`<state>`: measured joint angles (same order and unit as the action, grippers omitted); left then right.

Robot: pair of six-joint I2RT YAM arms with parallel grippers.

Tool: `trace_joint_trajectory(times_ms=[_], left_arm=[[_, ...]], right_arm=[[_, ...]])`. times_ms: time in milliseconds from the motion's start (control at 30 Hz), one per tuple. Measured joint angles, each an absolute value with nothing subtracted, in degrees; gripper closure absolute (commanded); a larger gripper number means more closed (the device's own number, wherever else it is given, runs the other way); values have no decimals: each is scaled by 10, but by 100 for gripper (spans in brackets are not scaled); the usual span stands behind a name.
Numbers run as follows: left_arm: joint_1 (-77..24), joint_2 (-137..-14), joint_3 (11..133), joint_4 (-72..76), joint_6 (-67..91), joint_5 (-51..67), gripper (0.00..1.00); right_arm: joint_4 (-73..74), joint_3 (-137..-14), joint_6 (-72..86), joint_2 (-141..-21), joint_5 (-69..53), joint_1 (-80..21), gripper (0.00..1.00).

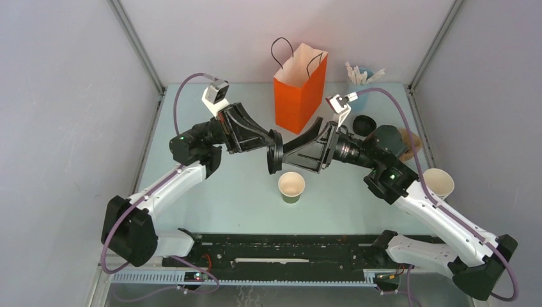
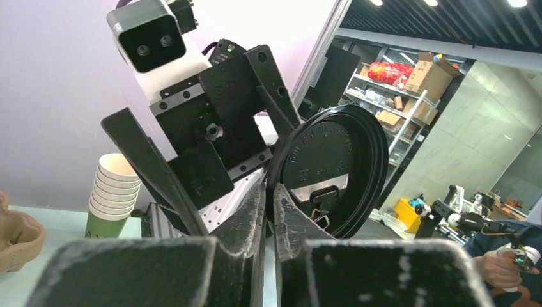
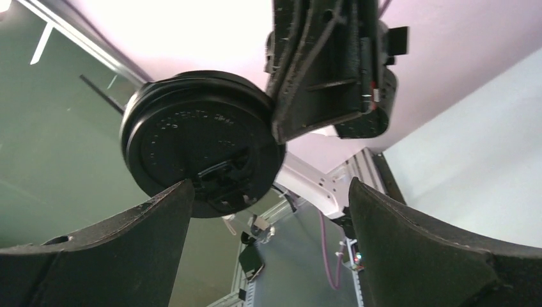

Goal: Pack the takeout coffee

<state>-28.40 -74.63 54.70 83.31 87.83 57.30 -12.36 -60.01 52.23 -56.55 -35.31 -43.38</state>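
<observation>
Left gripper [image 2: 269, 204]: jaws pinched almost together on the rim of the black plastic lid [image 2: 326, 160]. The lid is held on edge above the middle of the table. In the left wrist view its embossed top and sip tab face away from that arm.

Right gripper [image 1: 284, 158]: released, jaws spread wide. It points at the lid from the right, with the disc off to one side, in front of one finger. The right wrist view shows one fingertip overlapping the lid's edge; I cannot tell whether it touches.

Olive-green paper cup [image 1: 291, 187]: upright on the table [image 1: 230, 198], open-topped with a white inside. It is just nearer than the two grippers and below the held lid, with a clear gap between cup and lid. So the coffee is in two parts: cup on the table, lid in the left gripper.

Near right edge: stack of green paper cups [image 2: 114, 192], well apart from the single cup.

Farther right: brown pulp tray [image 1: 410, 144], partly hidden behind the right arm. A black round piece [image 1: 365, 124] lies on the table just beyond it; too small to say more.

Far centre: orange paper bag [image 1: 300, 89], upright, mouth open, black handles up.

Far right corner: pale blue cup of white sticks [image 1: 362, 77], just to the right of the bag.
</observation>
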Motion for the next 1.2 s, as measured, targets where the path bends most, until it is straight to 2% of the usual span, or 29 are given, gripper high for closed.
trace_joint_trajectory(times_ms=[567,1200], left_arm=[[-268,-735,543,836,886,573,92],[-268,-733,543,838,886,573,92]], right_arm=[[-301,-543,542,-573,-359,-506,0],[-340,-543,549,-593,-343,-499,0]])
